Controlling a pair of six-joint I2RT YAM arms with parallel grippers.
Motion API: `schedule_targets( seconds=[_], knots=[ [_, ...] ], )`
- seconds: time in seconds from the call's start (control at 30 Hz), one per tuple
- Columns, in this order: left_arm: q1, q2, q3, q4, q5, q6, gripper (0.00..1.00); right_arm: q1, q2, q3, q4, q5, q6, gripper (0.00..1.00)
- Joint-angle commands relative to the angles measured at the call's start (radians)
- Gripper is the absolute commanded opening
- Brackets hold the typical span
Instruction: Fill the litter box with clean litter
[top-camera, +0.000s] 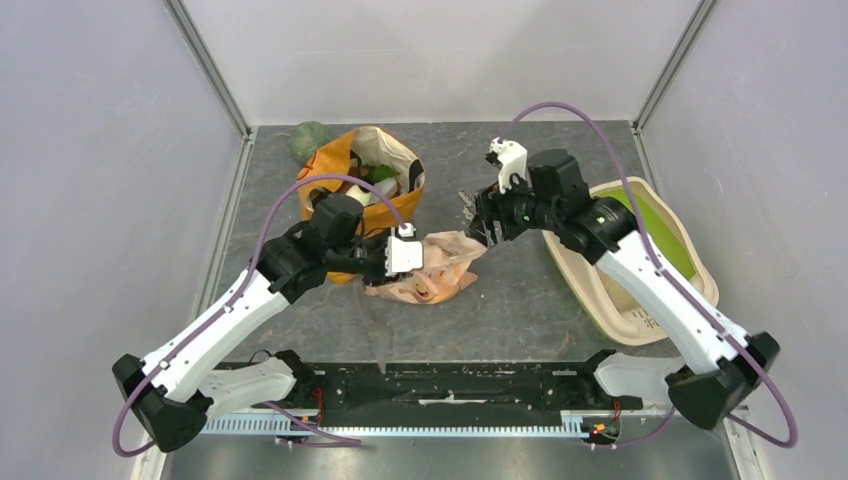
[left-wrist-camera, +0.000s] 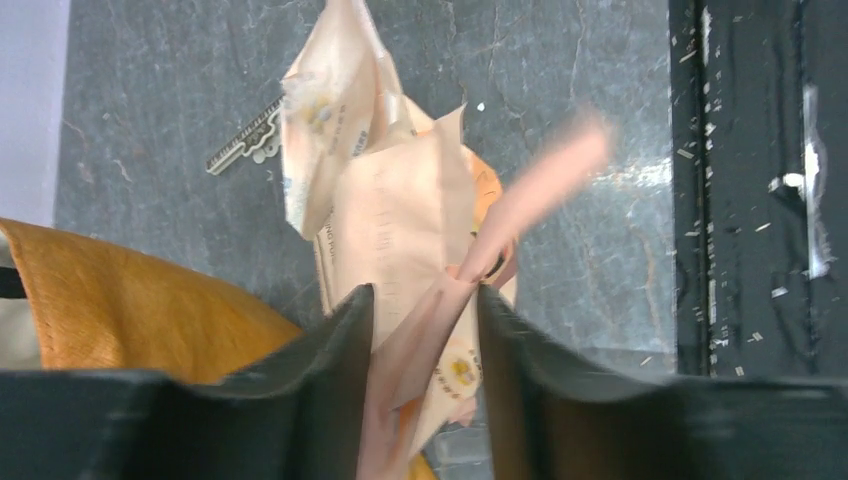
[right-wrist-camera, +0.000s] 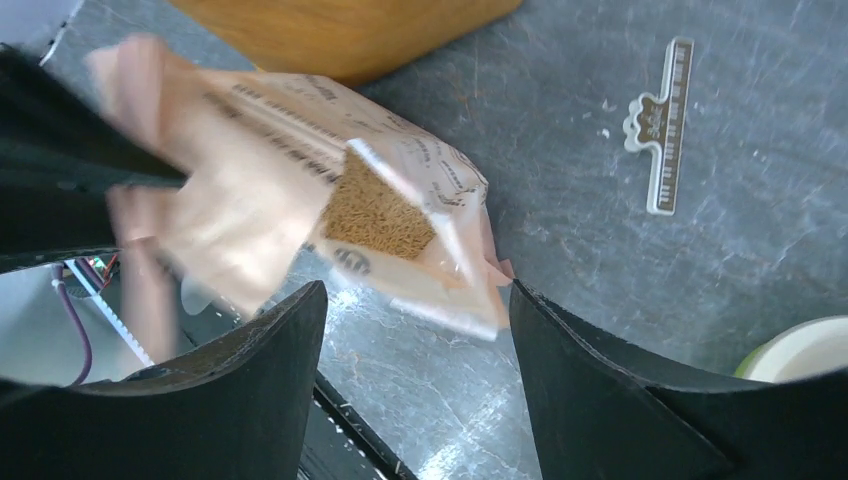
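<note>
The litter box (top-camera: 600, 300), cream with a lime-green inside (top-camera: 660, 240), lies at the right under my right arm; its rim shows in the right wrist view (right-wrist-camera: 805, 350). A pale pink litter bag (top-camera: 432, 272) lies crumpled mid-table. My left gripper (top-camera: 408, 256) is partly open around a fold of the bag (left-wrist-camera: 400, 220), with bag material filling the gap between the fingers (left-wrist-camera: 345, 330). My right gripper (top-camera: 478, 215) is open just above the bag's far right corner (right-wrist-camera: 415, 300). Tan litter granules (right-wrist-camera: 375, 215) show through the bag's open mouth.
An orange paper shopping bag (top-camera: 350, 165) full of items stands behind my left gripper and shows in the left wrist view (left-wrist-camera: 130, 300). A pale bag clip (right-wrist-camera: 665, 120) lies on the grey table, also in the left wrist view (left-wrist-camera: 245, 135). A green object (top-camera: 308, 140) sits at the back.
</note>
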Motion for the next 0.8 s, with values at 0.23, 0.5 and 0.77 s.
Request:
schedule_targets(
  seconds=[0.23,0.5,0.77],
  knots=[
    [0.020,-0.048,0.149,-0.051,0.022,-0.028,0.88,-0.002,-0.027,-0.034,-0.059,-0.069,-0.107,0.77],
    [0.019,-0.174,0.211,-0.577,0.124,0.398,0.88,-0.016,-0.050,0.005,-0.047,-0.054,-0.132,0.88],
    [-0.158,-0.212,-0.061,-0.604,-0.104,0.485,0.84,-0.051,-0.115,0.008,-0.018,-0.049,-0.073,0.97]
  ],
)
